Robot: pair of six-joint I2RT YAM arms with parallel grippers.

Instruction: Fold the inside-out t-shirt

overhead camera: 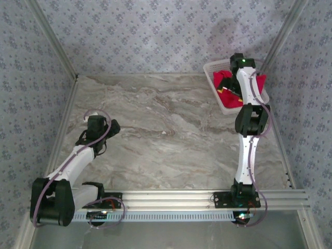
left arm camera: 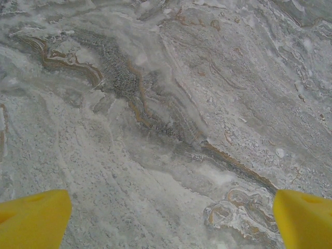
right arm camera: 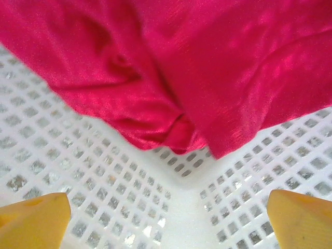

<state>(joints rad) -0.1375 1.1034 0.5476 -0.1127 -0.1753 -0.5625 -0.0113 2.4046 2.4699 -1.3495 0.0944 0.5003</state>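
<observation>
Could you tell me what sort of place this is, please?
Probably a robot test cell rather than a home: a marble-look table fenced by wallpapered panels, with a white basket holding a red t-shirt.

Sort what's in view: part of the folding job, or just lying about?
Job:
- red t-shirt, crumpled in a heap
- table, the folding surface

Lying about:
- white basket holding the t-shirt
- metal rail at the near edge
</observation>
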